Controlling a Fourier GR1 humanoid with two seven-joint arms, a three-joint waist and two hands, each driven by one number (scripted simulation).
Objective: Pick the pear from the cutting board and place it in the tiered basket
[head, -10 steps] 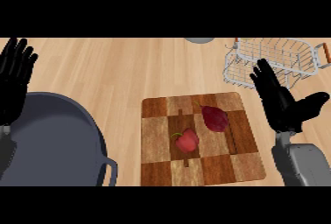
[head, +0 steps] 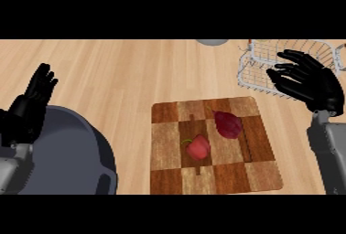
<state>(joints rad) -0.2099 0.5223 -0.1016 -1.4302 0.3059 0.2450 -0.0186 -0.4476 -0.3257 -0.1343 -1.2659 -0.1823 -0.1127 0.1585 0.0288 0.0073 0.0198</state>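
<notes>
On the bench: a checkered wooden cutting board (head: 216, 145) is laid flat, with the pear (head: 198, 147) near its centre.
Pear: small, pinkish-red, rounded, with a short green stem; it is untouched and free of both hands.
Second fruit: a darker red, pointed fruit (head: 228, 124) is placed just beside the pear, toward the board's far right; the two are not seen to touch.
Right hand (head: 307, 81): fingers are spread and relaxed, nothing is held. Compared with half a second earlier, it is raised further toward the far right and is now seen over the tiered basket (head: 256, 73), well apart from the pear.
Meaning for the task: no grasp is made yet; the hand is judged to be drawn away from the board, so a descent toward the pear is still required.
Left hand (head: 30, 107): open, fingers up, resting at the left edge; it has moved nearer and a little to the right.
Basket: thin white wire mesh, open-topped, at the far right.
Board: smooth squares of light and dark wood.
Bench: pale wood grain.
</notes>
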